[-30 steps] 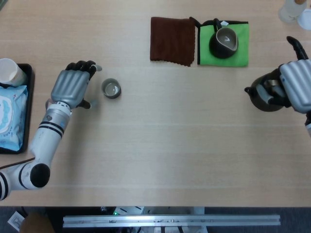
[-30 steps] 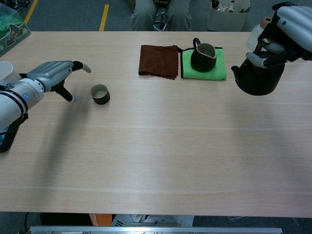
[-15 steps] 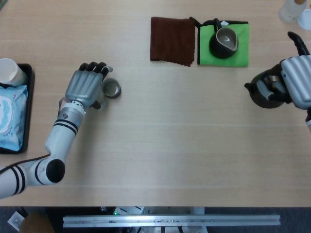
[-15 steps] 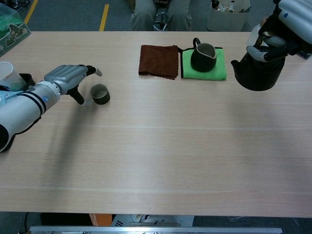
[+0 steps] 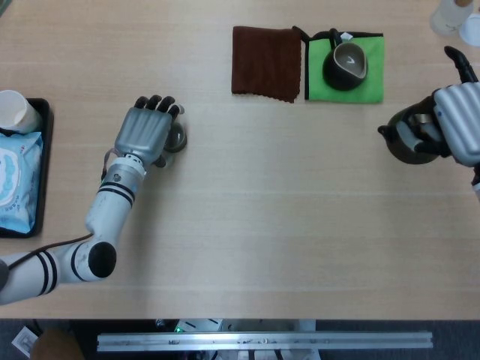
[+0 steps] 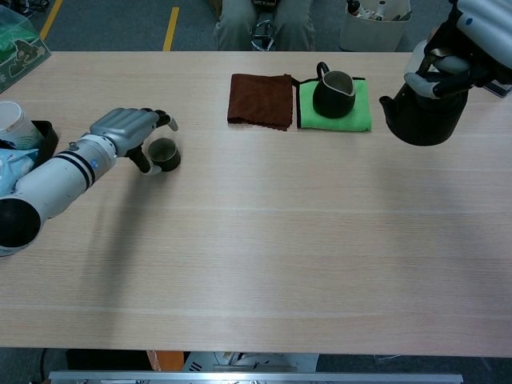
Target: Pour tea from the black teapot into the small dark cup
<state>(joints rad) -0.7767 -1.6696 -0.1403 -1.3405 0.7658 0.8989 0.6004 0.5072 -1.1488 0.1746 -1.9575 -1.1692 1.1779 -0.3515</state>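
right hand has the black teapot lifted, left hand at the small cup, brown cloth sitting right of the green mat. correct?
One error: the brown cloth lies left of the green mat, as the head view shows. The right hand does hold the black teapot; the left hand is at the small cup.

Small dark cup (image 5: pixel 178 137) half hidden under left hand (image 5: pixel 145 133).

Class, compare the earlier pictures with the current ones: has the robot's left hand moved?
Yes. The left hand has moved rightward across the table, reaching the small dark cup, which stayed put.
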